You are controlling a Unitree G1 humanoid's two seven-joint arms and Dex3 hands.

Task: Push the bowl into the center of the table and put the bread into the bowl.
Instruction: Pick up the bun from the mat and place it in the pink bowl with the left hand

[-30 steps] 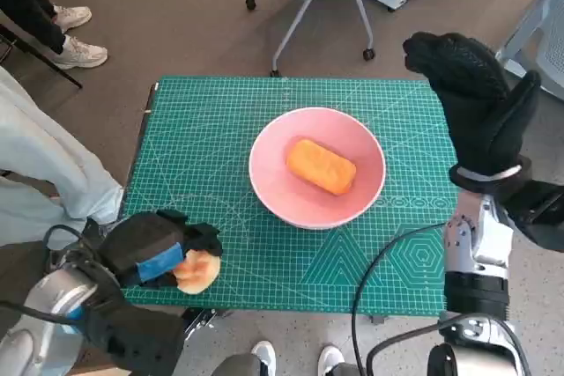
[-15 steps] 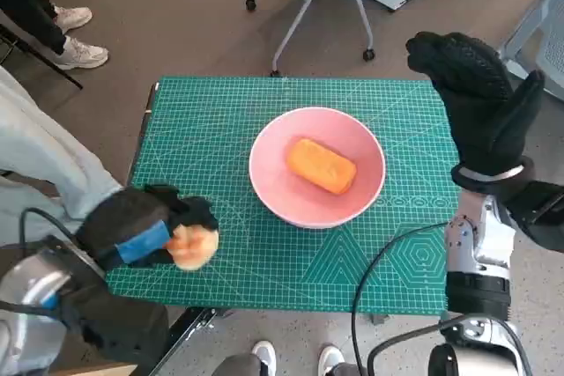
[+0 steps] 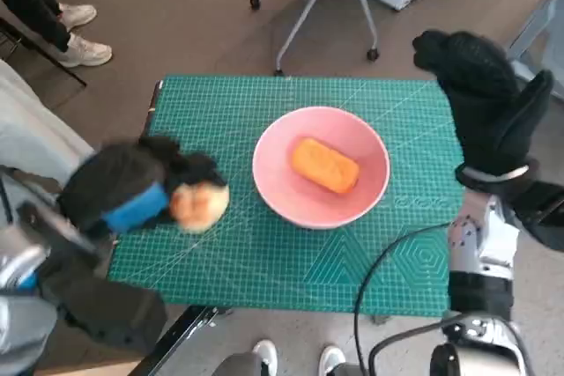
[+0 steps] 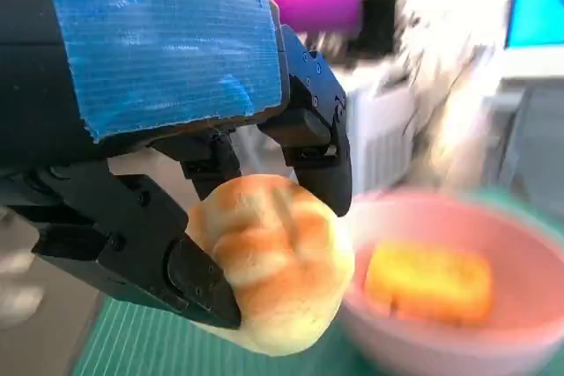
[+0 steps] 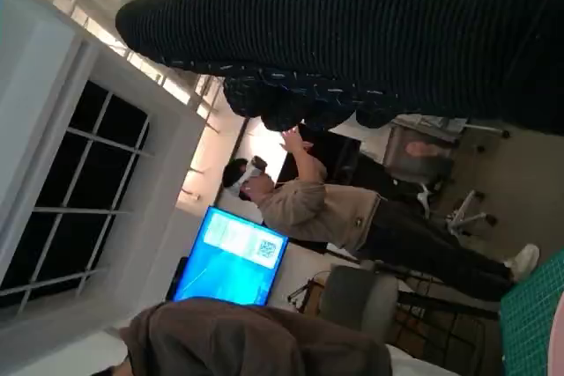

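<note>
Legs in pale trousers sit at nine o'clock beside the tabletop with its green cutting mat. Just inside that edge the left hand grasps a round bread roll, its black fingers wrapped round the crust, the roll lifted near the bowl's rim. The pink bowl stands at the middle of the mat and carries an orange oblong loaf. At three o'clock the right hand hangs raised over the tabletop's edge, gloved fingers spread and grasping nothing. A chair base stands at twelve o'clock on the floor.
</note>
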